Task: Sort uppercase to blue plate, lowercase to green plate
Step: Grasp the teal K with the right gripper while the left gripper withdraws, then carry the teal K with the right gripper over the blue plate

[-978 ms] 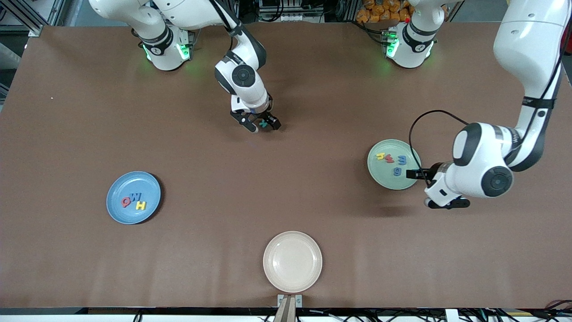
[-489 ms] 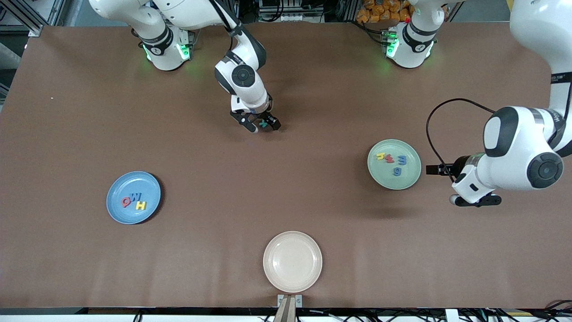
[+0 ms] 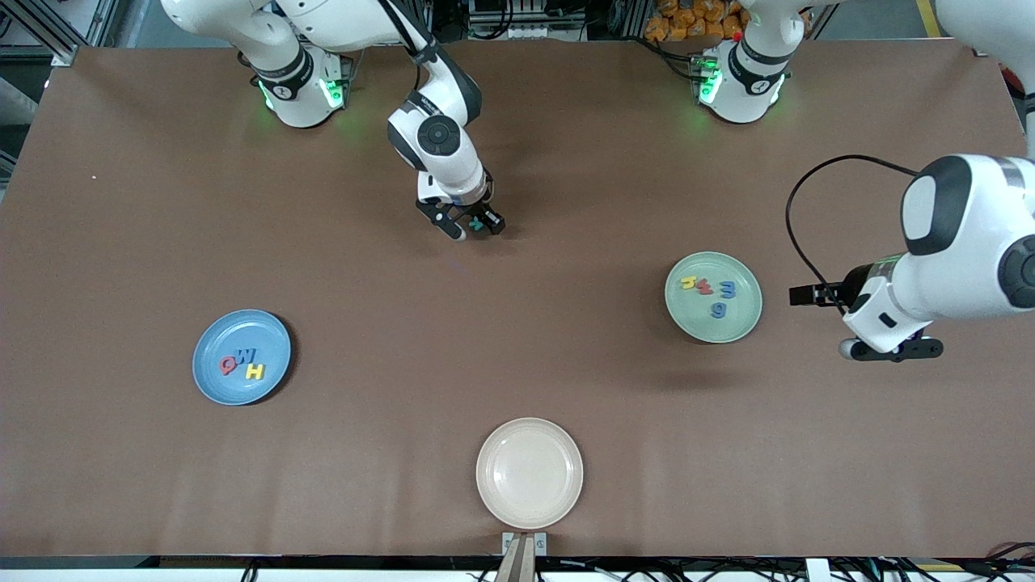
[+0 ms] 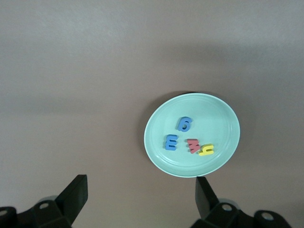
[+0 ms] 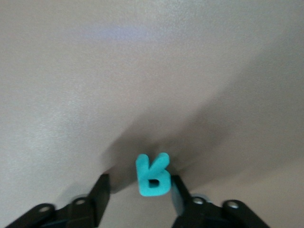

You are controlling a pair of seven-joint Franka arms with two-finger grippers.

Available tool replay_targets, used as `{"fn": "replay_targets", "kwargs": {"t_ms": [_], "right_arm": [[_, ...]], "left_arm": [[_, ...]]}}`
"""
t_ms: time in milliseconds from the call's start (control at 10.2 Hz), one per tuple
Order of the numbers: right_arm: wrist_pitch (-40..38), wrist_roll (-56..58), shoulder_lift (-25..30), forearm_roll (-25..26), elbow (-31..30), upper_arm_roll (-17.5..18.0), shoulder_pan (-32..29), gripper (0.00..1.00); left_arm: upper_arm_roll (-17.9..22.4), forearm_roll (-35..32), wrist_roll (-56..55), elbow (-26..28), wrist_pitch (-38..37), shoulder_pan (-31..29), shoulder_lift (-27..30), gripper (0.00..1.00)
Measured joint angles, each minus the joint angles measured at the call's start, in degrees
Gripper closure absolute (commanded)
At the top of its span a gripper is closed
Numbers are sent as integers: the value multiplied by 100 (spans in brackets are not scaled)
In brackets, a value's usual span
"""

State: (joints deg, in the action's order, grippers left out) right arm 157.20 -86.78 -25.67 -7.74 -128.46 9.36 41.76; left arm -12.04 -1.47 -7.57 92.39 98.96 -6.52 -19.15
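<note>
On the worktop (image 3: 517, 323) between the bases, teal R (image 5: 153, 175) sits between the right gripper (image 3: 471, 227) fingers, touching one, not clearly pinched; it must go to the blue plate (image 3: 212, 343), toward the right arm's end. Left gripper (image 4: 137, 202), fingers spread, is moving up and away from the green plate (image 3: 748, 319); bare brown surface all round

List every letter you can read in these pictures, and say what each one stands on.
"Q", "W", "H": foam letters on the blue plate.
"h", "w", "m", "g": foam letters on the green plate.
"R": teal letter between the right gripper fingers.
No other readable text.
</note>
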Motion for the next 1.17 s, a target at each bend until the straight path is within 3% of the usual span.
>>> {"fn": "replay_targets", "kwargs": {"t_ms": [684, 880, 1173], "right_arm": [[16, -19, 61, 169, 33, -244, -10, 100], [-2, -20, 158, 667, 106, -481, -120, 100], [-613, 226, 193, 1407, 580, -578, -749, 100]], "left_arm": [[277, 1, 84, -10, -25, 178, 891, 0], [531, 1, 84, -12, -36, 380, 1140, 0], [547, 1, 84, -9, -128, 430, 1367, 0]]}}
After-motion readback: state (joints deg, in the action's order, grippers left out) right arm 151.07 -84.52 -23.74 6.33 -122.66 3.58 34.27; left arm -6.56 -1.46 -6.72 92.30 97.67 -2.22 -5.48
